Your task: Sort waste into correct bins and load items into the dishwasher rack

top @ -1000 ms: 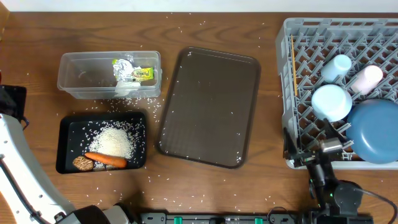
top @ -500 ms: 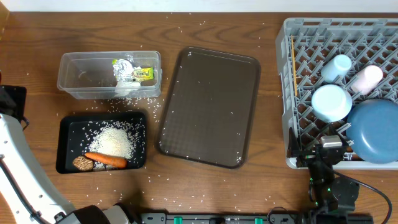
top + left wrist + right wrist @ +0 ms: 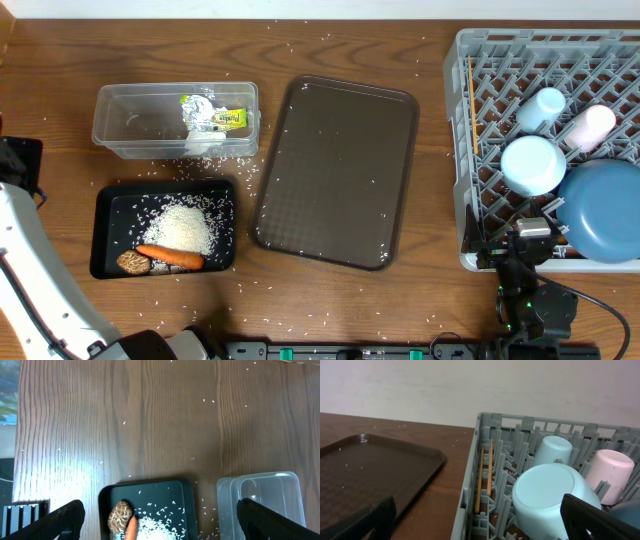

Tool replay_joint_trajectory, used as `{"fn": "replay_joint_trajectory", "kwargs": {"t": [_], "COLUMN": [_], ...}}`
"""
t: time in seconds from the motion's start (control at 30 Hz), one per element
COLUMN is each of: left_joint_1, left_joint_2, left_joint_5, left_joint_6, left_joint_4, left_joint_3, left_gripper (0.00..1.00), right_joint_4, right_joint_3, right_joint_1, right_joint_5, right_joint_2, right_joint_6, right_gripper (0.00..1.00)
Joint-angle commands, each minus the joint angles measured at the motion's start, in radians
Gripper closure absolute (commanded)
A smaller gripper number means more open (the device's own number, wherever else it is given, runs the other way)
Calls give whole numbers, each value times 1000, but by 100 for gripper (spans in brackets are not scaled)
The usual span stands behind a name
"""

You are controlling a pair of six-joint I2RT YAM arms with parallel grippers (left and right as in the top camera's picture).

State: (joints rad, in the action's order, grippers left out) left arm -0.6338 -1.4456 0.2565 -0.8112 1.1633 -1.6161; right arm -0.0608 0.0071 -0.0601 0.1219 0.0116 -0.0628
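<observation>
The grey rack (image 3: 470, 190) at the right holds the blue plate (image 3: 603, 208), white bowl (image 3: 533, 165), light-blue cup (image 3: 541, 108), pinkish cup (image 3: 590, 127) and chopsticks (image 3: 472, 105). The black tray (image 3: 108, 215) holds rice (image 3: 185, 228), the carrot (image 3: 170, 257) and the brown lump (image 3: 133, 263). The clear tub (image 3: 130, 125) holds the wrapper (image 3: 212, 115). My right gripper (image 3: 500, 238) (image 3: 485, 522) is open and empty at the rack's front edge (image 3: 475, 475), before the bowl (image 3: 550, 497). My left gripper (image 3: 167, 520) is open and empty, high above the black tray (image 3: 105, 495).
The brown serving tray (image 3: 335, 172) lies in the middle, dotted with a few rice grains. Loose grains are scattered on the wooden table around the tub and black tray. My left arm (image 3: 25, 260) runs along the left edge.
My right arm drew back a little toward the table's front edge and straightened, then held still. Nothing else moved.
</observation>
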Motion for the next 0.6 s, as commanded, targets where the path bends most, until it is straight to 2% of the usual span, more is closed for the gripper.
{"fn": "replay_joint_trajectory", "kwargs": {"t": [0.0, 0.4, 0.5, 0.57], "left_joint_1": [-5, -5, 13, 51], "left_joint_2": [-2, 10, 39, 71], "left_joint_5": [1, 6, -91, -138], "left_joint_6": [2, 32, -18, -63], "left_joint_4": [3, 7, 1, -60], "left_joint_3": [-5, -5, 2, 37], "left_gripper": [2, 3, 2, 2], "right_joint_4": [-5, -5, -5, -5], "right_joint_3": [-1, -1, -1, -1], "right_joint_1": [-5, -5, -5, -5], "right_joint_5": [-13, -13, -12, -12], "right_joint_2": [-7, -7, -7, -7], "right_joint_6": [-13, -13, -13, -13], "right_gripper": [1, 1, 1, 1]}}
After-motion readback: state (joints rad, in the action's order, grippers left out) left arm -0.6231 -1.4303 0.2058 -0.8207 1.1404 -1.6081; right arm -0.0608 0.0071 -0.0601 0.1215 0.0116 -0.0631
